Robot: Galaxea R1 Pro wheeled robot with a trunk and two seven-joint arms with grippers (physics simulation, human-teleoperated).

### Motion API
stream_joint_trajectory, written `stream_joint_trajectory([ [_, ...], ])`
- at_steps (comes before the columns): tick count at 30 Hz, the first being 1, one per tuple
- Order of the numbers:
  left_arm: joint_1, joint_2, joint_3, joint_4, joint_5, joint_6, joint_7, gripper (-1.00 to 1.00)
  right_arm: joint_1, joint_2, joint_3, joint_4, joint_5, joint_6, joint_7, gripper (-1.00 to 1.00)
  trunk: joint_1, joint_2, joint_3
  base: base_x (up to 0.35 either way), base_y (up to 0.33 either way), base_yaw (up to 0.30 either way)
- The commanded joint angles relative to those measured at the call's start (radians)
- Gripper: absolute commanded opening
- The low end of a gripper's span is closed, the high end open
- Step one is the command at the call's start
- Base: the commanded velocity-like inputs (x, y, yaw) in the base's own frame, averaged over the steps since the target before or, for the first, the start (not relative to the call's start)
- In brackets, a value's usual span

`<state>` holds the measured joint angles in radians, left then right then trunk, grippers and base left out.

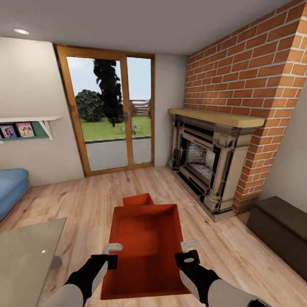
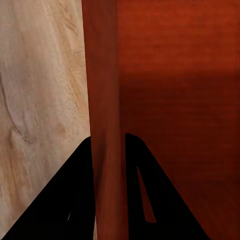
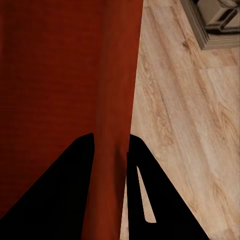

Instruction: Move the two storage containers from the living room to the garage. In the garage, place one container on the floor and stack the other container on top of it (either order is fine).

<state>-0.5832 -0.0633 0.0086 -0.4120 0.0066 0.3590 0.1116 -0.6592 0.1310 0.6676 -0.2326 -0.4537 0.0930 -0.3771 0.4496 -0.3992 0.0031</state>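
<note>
- The near storage container (image 1: 147,251), an orange-red lidless bin, is carried between the two arms, directly in front of the robot and out from the brick fireplace (image 1: 209,166), over the light wood plank floor (image 1: 98,196).
- The left pincer (image 1: 111,254) is clamped on the container's left wall; in the left wrist view that thin wall (image 2: 104,125) runs straight between the two dark fingers (image 2: 75,200), with wood floor on one side and the bin's inside on the other.
- The right pincer (image 1: 189,252) is clamped on the container's right wall; the right wrist view shows the wall (image 3: 112,125) pinched between the fingers (image 3: 150,200), with wood planks and a corner of the fireplace base (image 3: 215,20) beyond.
- A second storage container (image 1: 138,199) shows as an orange-red edge just past the far end of the held one, nearer the fireplace's side of the room; whether it rests on the floor or touches the first bin I cannot tell.
- Beyond both bins stands a wood-framed glass door (image 1: 111,111), just beside the fireplace wall.
- Well away from the fireplace, across the room, sit a blue sofa (image 1: 10,187) and a glass-topped desk (image 1: 25,251).
- A dark bench (image 1: 281,230) lies near the fireplace's brick corner.
</note>
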Motion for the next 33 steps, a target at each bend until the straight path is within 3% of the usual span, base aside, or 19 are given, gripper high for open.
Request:
stream_joint_trajectory([
  [1, 0.001, -0.004, -0.002, -0.001, 0.013, 0.005, 0.003, -1.0, 0.0, 0.005, 0.007, -0.028, 0.0, 0.007, -0.002, -1.0, 0.0, -0.001, 0.0, 0.0, -0.171, 0.002],
  [14, 0.0, -0.004, -0.002, -0.002, 0.013, 0.005, 0.003, -1.0, 0.0, 0.005, 0.007, -0.027, -0.002, 0.007, -0.002, -1.0, 0.0, -0.001, 0.0, 0.0, -0.113, 0.022],
  [33, 0.0, -0.004, -0.002, -0.001, 0.013, 0.005, 0.003, -1.0, 0.0, 0.006, 0.007, -0.028, -0.002, 0.007, -0.002, -1.0, 0.0, -0.001, 0.0, 0.0, -0.001, 0.257],
])
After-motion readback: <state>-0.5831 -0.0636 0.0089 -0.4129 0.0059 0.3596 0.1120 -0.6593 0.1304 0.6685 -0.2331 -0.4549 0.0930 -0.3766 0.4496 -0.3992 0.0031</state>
